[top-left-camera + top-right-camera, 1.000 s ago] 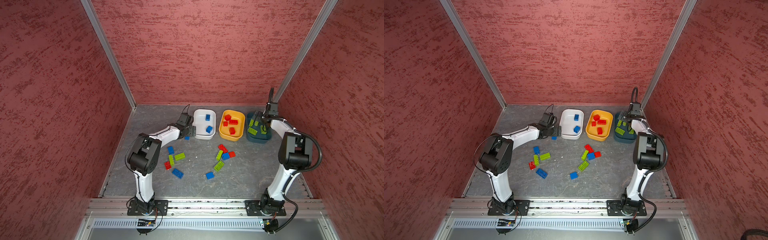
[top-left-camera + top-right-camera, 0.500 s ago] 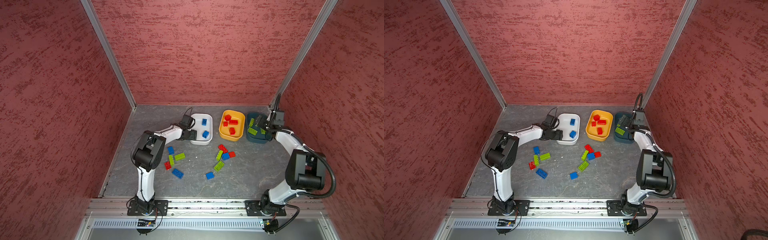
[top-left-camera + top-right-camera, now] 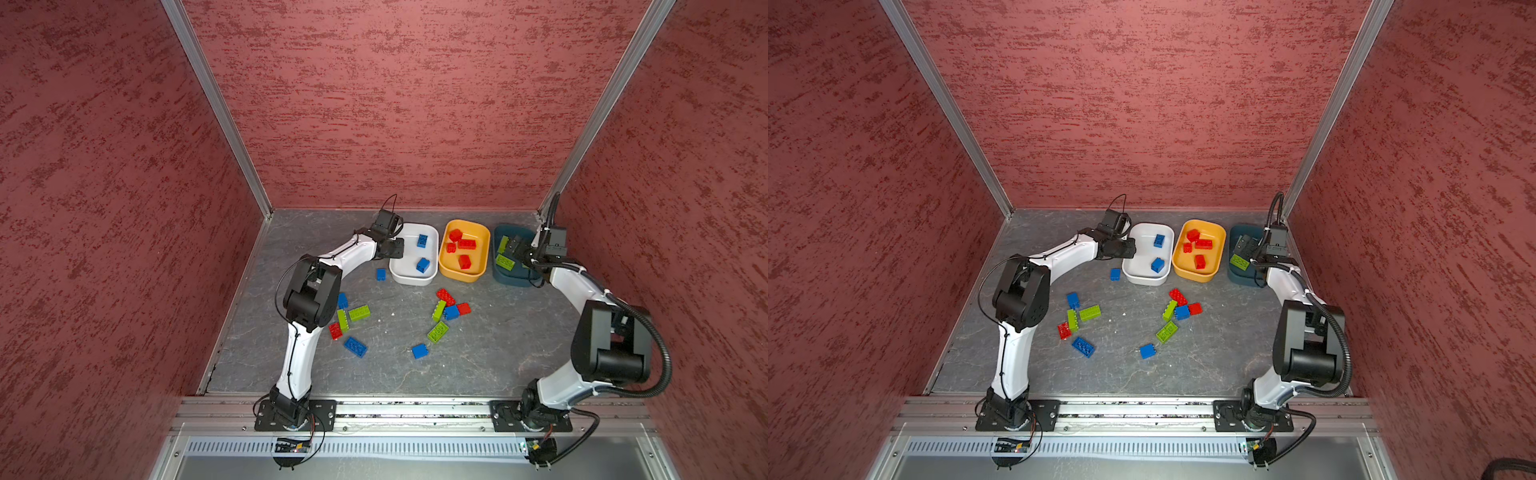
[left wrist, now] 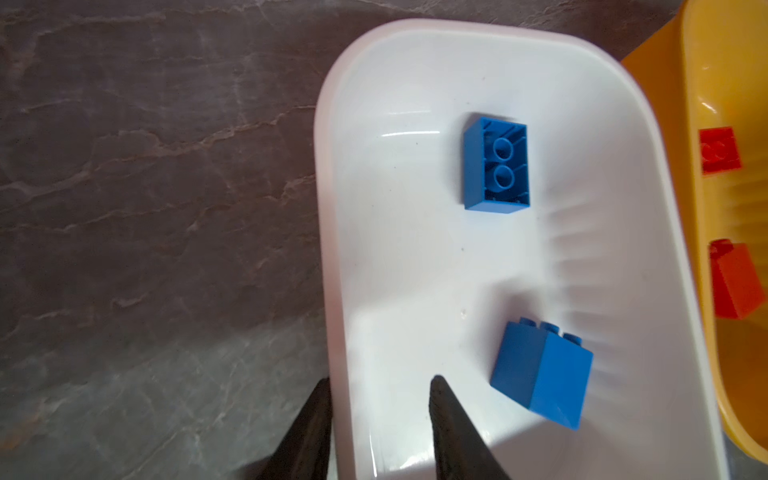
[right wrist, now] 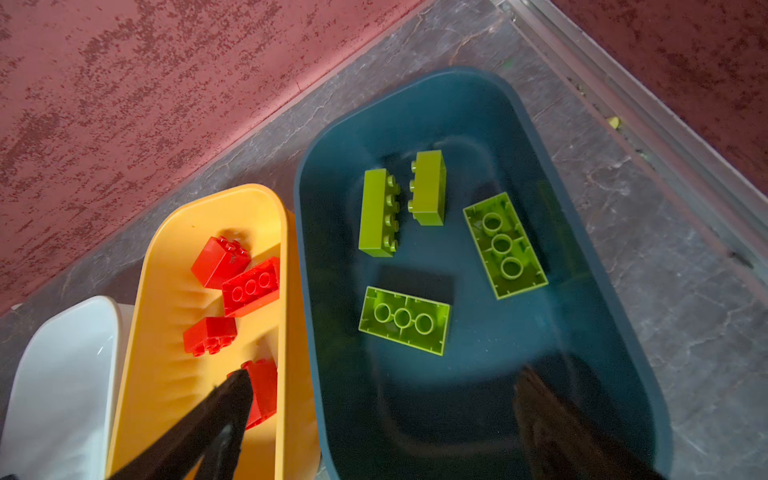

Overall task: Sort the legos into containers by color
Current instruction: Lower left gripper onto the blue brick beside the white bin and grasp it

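White tub [image 3: 409, 277] at left end effector [image 4: 380, 379], yellow tub [image 3: 461, 274] alongside, blue brick [image 3: 381, 274] near

under me: grey veined tabletop [image 3: 498, 353] | around me: red mottled walls [image 3: 395, 104] | corners: metal posts [image 3: 216, 108] | front: metal rail [image 3: 415, 409], slotted strip [image 3: 415, 448]

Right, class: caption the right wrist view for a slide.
Four lime green plastic bricks lie in the dark teal plastic tub, red bricks in the yellow-orange plastic tub.
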Motion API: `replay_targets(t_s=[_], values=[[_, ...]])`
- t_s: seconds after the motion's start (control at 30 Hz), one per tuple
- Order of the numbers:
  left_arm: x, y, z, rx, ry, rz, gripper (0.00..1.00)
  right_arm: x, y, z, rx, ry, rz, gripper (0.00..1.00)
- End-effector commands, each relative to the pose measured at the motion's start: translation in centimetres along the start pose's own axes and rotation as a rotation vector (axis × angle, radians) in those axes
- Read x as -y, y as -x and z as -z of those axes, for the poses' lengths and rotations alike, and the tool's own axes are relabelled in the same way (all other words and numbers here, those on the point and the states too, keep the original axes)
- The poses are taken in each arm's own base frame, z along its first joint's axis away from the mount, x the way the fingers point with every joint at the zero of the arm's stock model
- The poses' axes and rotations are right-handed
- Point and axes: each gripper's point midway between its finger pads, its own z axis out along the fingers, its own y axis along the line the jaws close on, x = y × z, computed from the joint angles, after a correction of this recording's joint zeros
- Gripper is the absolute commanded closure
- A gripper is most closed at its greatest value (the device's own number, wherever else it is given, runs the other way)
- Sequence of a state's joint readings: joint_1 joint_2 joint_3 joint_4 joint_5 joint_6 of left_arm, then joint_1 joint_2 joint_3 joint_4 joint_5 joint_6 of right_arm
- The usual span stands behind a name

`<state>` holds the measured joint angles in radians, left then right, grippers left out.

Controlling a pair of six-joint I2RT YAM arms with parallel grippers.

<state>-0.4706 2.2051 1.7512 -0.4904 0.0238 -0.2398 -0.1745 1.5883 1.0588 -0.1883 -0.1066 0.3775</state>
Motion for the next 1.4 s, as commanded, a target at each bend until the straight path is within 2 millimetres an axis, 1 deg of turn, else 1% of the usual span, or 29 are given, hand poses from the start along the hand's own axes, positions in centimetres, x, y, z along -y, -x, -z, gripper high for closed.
replay_targets(t_s=[0.0, 0.07, 0.1, 0.13, 0.17, 0.2, 0.3, 0.37, 0.4, 0.43, 0.47, 0.53, 0.57, 0.6, 0.63, 0.7, 0.73, 0.8, 0.87, 1.03, 1.13, 1.27, 1.37], values=[[-1.2, 0.5, -0.7, -0.008, 0.068, 0.003, 0.64, -0.3, 0.5, 0.9, 0.029, 0.012, 0.013, 0.01], [-1.3, 1.4, -0.5, 0.006, 0.073, 0.008, 0.65, -0.2, 0.2, 0.9, 0.024, 0.010, 0.013, 0.01], [-1.2, 1.6, 0.0, 0.007, 0.066, 0.006, 0.64, -0.1, 0.0, 0.9, 0.019, 0.010, 0.011, 0.01], [-1.0, 1.7, 0.5, 0.011, 0.064, 0.001, 0.58, -0.1, -0.1, 0.9, 0.017, 0.011, 0.010, 0.01], [-0.9, 1.9, 1.4, 0.029, 0.060, -0.003, 0.47, -0.1, -0.1, 0.9, 0.017, 0.013, 0.007, 0.01], [-0.7, 2.1, 2.4, 0.053, 0.042, -0.001, 0.38, -0.1, -0.4, 0.9, 0.013, 0.016, 0.007, 0.01], [-0.1, 2.3, 5.9, 0.102, -0.051, 0.029, 0.24, 0.0, -0.8, 0.7, 0.002, 0.018, 0.001, 0.01], [-0.1, 1.6, 7.7, 0.102, -0.115, 0.054, 0.19, 0.0, -0.9, 0.6, -0.003, 0.020, -0.002, 0.01], [-0.6, 1.1, 8.3, 0.104, -0.122, 0.069, 0.17, 0.0, -1.0, 0.5, -0.005, 0.023, -0.005, 0.01], [-1.5, 0.5, 8.5, 0.100, -0.102, 0.085, 0.17, 0.0, -1.1, 0.4, -0.009, 0.023, -0.009, 0.01], [-2.7, -0.2, 8.6, 0.090, -0.059, 0.101, 0.19, -0.1, -1.0, 0.4, -0.009, 0.025, -0.012, 0.01], [-5.8, -2.6, 7.7, 0.023, 0.050, 0.140, 0.27, -0.2, -1.0, 0.5, -0.006, 0.031, -0.015, 0.01], [-6.9, -4.0, 7.1, -0.029, 0.082, 0.161, 0.33, -0.2, -0.9, 0.5, -0.004, 0.035, -0.018, 0.01], [-7.5, -5.2, 6.6, -0.078, 0.092, 0.177, 0.39, -0.3, -0.9, 0.5, -0.005, 0.037, -0.017, 0.01], [-7.7, -6.0, 6.3, -0.107, 0.094, 0.186, 0.42, -0.4, -0.8, 0.6, -0.003, 0.038, -0.017, 0.01], [-7.2, -7.1, 5.8, -0.139, 0.071, 0.183, 0.43, -0.4, -0.7, 0.7, -0.003, 0.036, -0.015, 0.01], [-6.8, -7.2, 5.6, -0.143, 0.053, 0.180, 0.42, -0.4, -0.7, 0.7, -0.001, 0.035, -0.016, 0.01], [-5.8, -7.2, 5.1, -0.154, 0.004, 0.174, 0.36, -0.3, -0.6, 0.8, 0.002, 0.034, -0.015, 0.01], [-5.3, -7.2, 4.6, -0.159, -0.010, 0.169, 0.32, -0.4, -0.7, 0.8, -0.001, 0.035, -0.017, 0.01], [-5.2, -8.0, 3.0, -0.201, -0.008, 0.171, 0.31, -0.3, -0.9, 0.8, -0.009, 0.034, -0.019, 0.01], [-5.1, -8.1, 2.2, -0.217, 0.005, 0.161, 0.31, -0.2, -1.0, 0.8, -0.010, 0.032, -0.017, 0.01], [-5.0, -7.7, 1.4, -0.216, 0.051, 0.119, 0.31, -0.4, -1.0, 0.9, -0.011, 0.038, -0.019, 0.01], [-5.5, -8.1, 0.9, -0.229, 0.104, 0.102, 0.31, -0.5, -1.0, 1.1, -0.013, 0.044, -0.022, 0.01]])
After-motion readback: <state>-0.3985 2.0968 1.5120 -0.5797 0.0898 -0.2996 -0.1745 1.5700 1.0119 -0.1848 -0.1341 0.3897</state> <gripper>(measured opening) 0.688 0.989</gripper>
